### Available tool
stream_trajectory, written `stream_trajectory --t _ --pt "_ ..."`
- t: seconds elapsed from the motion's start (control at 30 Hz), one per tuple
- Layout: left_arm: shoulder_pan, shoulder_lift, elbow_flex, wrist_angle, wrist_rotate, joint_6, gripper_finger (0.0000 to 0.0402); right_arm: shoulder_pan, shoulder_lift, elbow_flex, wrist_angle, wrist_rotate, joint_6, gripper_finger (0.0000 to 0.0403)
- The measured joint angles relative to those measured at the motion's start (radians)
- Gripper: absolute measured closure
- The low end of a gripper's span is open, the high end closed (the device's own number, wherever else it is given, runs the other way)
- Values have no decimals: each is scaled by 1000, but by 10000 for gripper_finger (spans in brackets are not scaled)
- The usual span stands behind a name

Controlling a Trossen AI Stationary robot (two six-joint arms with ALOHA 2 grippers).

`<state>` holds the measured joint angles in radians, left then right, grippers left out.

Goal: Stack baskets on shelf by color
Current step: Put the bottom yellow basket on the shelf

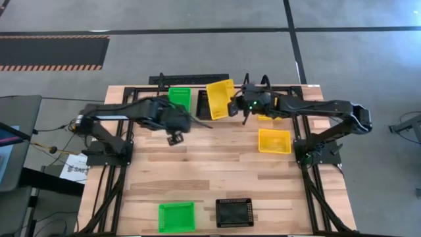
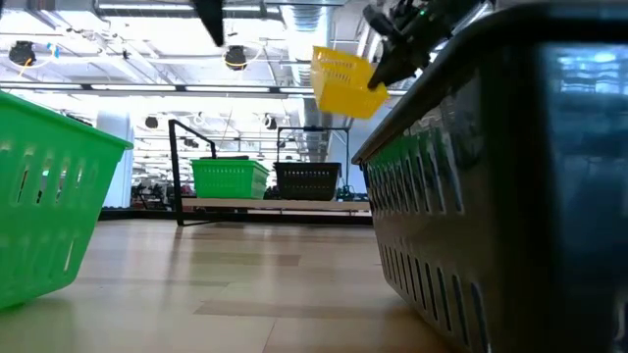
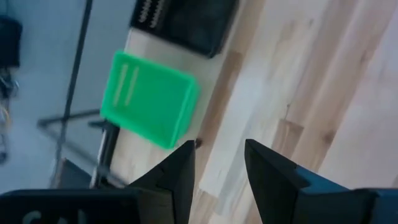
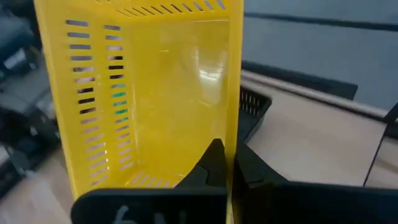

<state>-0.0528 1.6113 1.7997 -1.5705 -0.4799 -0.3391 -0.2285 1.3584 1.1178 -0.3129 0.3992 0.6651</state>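
My right gripper is shut on a yellow basket and holds it in the air over the far side of the table, above the shelf. A green basket and a black basket stand side by side on the shelf's plank. My left gripper hangs open and empty over the table just in front of the shelf, near the green basket. My right gripper pinches one wall of the yellow basket at its rim, with one finger inside the basket and one outside. The fingers come from the table's right side, slanting downward. The basket is lifted clear and tilted, high above the shelf.
A second yellow basket lies on the table at the right, and another yellow one peeks out under the right arm. A green basket and a black basket stand near the front edge. Bare wood lies between them and the shelf.
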Motion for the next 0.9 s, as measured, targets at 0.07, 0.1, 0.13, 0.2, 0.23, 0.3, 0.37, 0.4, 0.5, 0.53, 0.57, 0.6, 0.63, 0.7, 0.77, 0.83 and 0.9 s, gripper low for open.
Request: stream_trajectory --t 0.07,0.1,0.13,0.2,0.23,0.3,0.37,0.4,0.5,0.53,0.57,0.6,0.63,0.7,0.77,0.83,0.9 --pt "1 -74 -60 -2 -12 -60 274 -14 -25 0 -9 0 2 400" --pt "1 -114 -98 -1 -23 -93 274 -19 -30 1 -9 -1 11 400" --pt "0 -152 -137 -1 -29 -123 274 -24 -32 1 -8 -2 20 400" --pt "0 -229 -219 -2 -31 -185 274 -34 -29 1 -27 -2 43 400" --pt "0 -265 -260 -2 -31 -219 274 -39 -25 1 -40 -4 57 400" --pt "0 -334 -344 -1 -31 -276 274 -51 -5 1 -72 -5 98 400" --pt "0 -394 -418 11 -31 -325 274 -62 15 0 -136 -10 149 400" --pt "0 -422 -451 15 -29 -342 274 -67 25 -1 -157 -10 176 400" --pt "0 -490 -524 25 -22 -391 274 -79 51 0 -201 -10 241 400" --pt "0 -507 -541 28 -21 -404 274 -83 59 0 -207 -10 255 400" --pt "0 -524 -555 30 -17 -413 274 -83 69 0 -204 -10 267 400" --pt "0 -536 -561 33 -15 -418 274 -83 78 0 -203 -9 275 400" --pt "0 -546 -565 40 -16 -419 274 -83 88 0 -203 -9 281 400" --pt "0 -564 -570 46 -16 -419 274 -88 106 0 -208 -10 299 400" --pt "0 -574 -571 47 -19 -415 274 -88 124 0 -204 -10 305 400" --pt "0 -580 -573 45 -22 -410 274 -89 138 0 -211 -11 319 400" --pt "0 -581 -573 45 -23 -408 274 -89 149 1 -211 -9 328 400"
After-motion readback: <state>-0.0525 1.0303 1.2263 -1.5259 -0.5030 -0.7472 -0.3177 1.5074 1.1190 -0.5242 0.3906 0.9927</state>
